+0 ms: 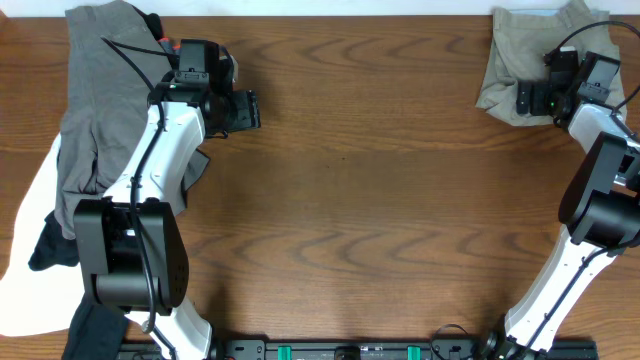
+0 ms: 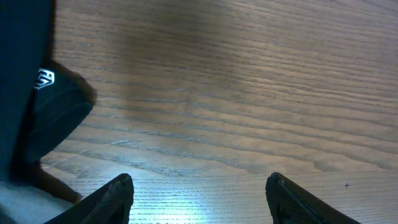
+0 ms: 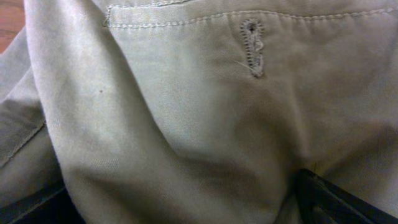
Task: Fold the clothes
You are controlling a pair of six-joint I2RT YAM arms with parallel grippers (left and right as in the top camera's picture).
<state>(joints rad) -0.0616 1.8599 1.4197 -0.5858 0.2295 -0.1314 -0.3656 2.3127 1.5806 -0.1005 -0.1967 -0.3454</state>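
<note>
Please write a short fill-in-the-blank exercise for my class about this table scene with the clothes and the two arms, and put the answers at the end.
1. The shorts lie at the far corner of the table, on the robot's ____ side.
2. The left end effector is open and holds ____.
3. The largest garment on the robot's left side is ____ in colour.
4. In the right wrist view, the shorts have a stitched ____.
Answers: right; nothing; grey; buttonhole.

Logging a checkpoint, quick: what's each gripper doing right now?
Left gripper: open, empty, over the table.
Right gripper: open wide, down on the khaki shorts, not clamped.
</note>
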